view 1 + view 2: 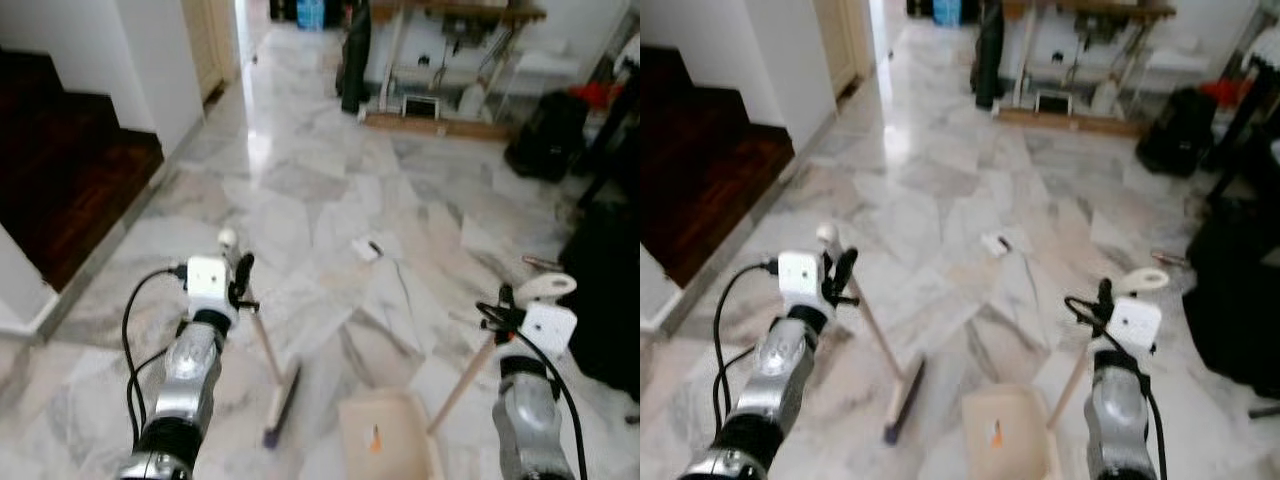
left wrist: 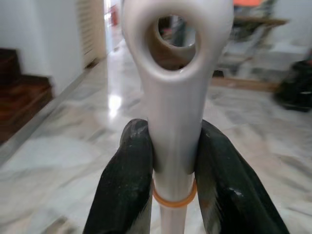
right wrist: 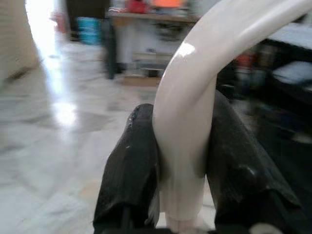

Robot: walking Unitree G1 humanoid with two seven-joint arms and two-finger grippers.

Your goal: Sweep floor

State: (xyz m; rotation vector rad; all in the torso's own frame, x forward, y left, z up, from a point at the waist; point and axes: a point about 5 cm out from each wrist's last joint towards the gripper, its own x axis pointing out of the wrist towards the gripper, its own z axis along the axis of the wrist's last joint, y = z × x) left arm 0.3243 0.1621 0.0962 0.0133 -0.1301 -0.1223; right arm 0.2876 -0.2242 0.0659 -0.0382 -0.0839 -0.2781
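Note:
My left gripper point(image 1: 240, 280) is shut on the white top of a broom handle point(image 2: 174, 97). The wooden stick slants down to the broom head point(image 1: 282, 403) resting on the marble floor. My right gripper point(image 1: 503, 308) is shut on the white looped handle point(image 3: 195, 92) of a beige dustpan point(image 1: 386, 434), which sits on the floor just right of the broom head. A small orange scrap point(image 1: 375, 437) lies inside the pan. A white piece of litter with a dark bit point(image 1: 367, 248) lies on the floor further ahead.
A dark wooden stair point(image 1: 60, 170) rises at the left beside a white wall. A workbench with clutter point(image 1: 450, 90) and black bags point(image 1: 548, 135) stand at the far end. A black object point(image 1: 605, 290) stands close on the right.

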